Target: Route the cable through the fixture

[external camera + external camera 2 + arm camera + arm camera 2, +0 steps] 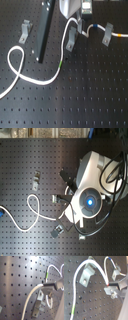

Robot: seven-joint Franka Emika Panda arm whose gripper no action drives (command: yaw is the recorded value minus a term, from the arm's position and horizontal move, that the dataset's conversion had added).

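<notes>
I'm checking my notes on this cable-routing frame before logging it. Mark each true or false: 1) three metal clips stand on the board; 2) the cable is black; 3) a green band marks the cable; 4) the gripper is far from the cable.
1) True: in the first exterior view three clips stand on the board, left clip, middle clip, right clip.
2) False: the cable is white.
3) True: a green band shows.
4) False: in the second wrist view the gripper holds the cable.
</notes>
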